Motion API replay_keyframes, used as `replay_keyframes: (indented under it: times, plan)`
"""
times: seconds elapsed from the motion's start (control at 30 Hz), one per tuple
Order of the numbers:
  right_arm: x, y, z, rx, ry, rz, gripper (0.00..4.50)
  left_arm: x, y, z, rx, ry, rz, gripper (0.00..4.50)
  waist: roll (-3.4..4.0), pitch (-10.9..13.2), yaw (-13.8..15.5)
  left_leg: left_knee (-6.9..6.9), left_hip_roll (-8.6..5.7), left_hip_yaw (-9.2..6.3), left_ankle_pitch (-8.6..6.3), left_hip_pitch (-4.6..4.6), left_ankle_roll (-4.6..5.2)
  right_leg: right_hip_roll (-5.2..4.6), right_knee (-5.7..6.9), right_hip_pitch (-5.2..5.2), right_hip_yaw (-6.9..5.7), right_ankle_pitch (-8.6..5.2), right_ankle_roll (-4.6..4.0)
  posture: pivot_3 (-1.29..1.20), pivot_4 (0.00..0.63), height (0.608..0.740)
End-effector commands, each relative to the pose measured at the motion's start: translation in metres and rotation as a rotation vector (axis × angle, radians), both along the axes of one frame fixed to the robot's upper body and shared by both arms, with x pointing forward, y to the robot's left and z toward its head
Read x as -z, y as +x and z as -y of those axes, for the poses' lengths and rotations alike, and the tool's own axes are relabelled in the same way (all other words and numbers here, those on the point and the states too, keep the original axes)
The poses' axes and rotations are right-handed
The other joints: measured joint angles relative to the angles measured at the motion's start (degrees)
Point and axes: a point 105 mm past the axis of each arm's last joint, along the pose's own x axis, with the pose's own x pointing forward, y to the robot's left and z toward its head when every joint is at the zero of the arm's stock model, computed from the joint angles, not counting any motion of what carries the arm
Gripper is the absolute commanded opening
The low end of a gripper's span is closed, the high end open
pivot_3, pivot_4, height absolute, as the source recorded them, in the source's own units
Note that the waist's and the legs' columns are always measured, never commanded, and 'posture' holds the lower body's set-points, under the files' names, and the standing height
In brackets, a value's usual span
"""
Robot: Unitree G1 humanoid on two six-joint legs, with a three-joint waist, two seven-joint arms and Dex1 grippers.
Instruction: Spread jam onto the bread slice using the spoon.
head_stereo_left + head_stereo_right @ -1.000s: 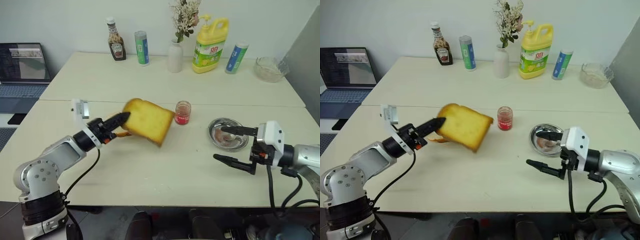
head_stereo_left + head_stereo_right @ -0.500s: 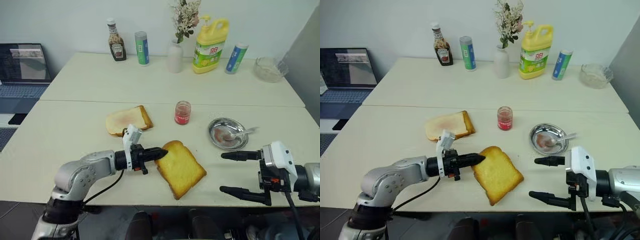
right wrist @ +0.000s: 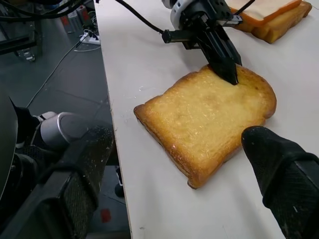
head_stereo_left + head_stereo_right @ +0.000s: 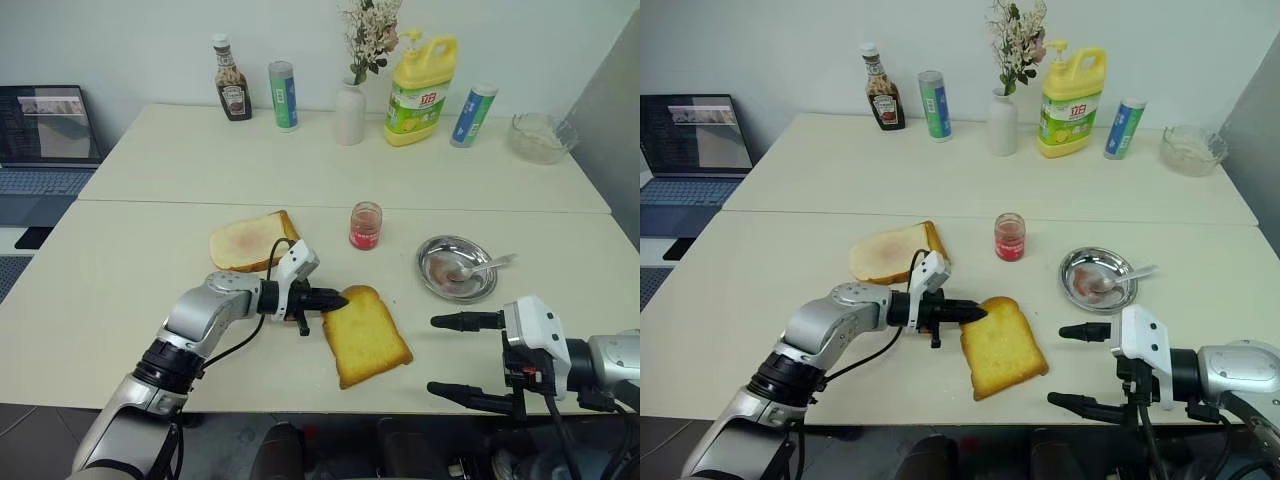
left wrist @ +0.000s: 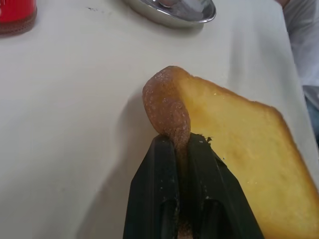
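Table (image 4: 120, 300): left gripper (image 4: 338, 298) level, pinching bread slice (image 4: 367, 335).

The golden-yellow toasted bread slice (image 4: 366, 335) has a porous, slightly greasy-looking face and a rougher orange-brown crust. The pale cream table (image 4: 200, 160) is smooth and matt. Far right, the round steel dish (image 4: 457, 268) is polished and mirror-bright; the small spoon (image 4: 488, 266) lying in it is clear, whitish plastic. The small clear glass jar of red jam (image 4: 365, 225) is glossy. The left gripper (image 4: 335, 299) has matt black plastic fingers (the wrist housing is glossy white). The yellow detergent bottle (image 4: 420, 90) looks like smooth, shiny plastic
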Motion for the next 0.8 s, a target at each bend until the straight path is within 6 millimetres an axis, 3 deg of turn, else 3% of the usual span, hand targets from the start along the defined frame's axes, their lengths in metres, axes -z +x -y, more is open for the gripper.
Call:
replay_keyframes:
  times: [0.03,0.43,0.57,0.8]
  plan:
    - [-0.004,0.000,-0.003,-0.007,0.009,0.038,4.50,-0.012,0.008,0.003,0.001,0.000,0.079,0.64,0.00,0.0,0.0,0.00,0.00,-0.01,0.00,0.00,0.00,0.00,0.00,0.00,0.00,0.00,0.00,0.00,0.150,0.740]
    - [-0.001,0.003,-0.001,0.008,0.008,0.046,4.50,-0.030,0.022,-0.005,-0.044,0.019,0.272,4.38,0.00,0.0,0.0,0.01,0.00,-0.03,0.00,0.01,0.00,0.00,0.03,0.00,-0.01,0.00,0.00,0.00,0.150,0.740]
    - [-0.002,0.006,0.002,0.026,0.009,0.062,4.50,-0.045,0.020,-0.011,-0.052,-0.012,0.315,4.44,0.00,0.0,0.0,0.01,0.01,-0.03,0.00,0.01,0.00,0.00,0.03,0.00,-0.02,0.00,0.00,0.00,0.150,0.740]
    - [-0.008,0.009,0.019,0.128,0.024,0.092,4.50,-0.084,-0.014,-0.028,-0.010,-0.045,0.461,4.44,0.00,0.0,-0.1,-0.02,0.06,-0.03,0.00,0.01,0.00,0.00,0.03,0.00,-0.01,0.00,0.00,0.00,0.150,0.740]
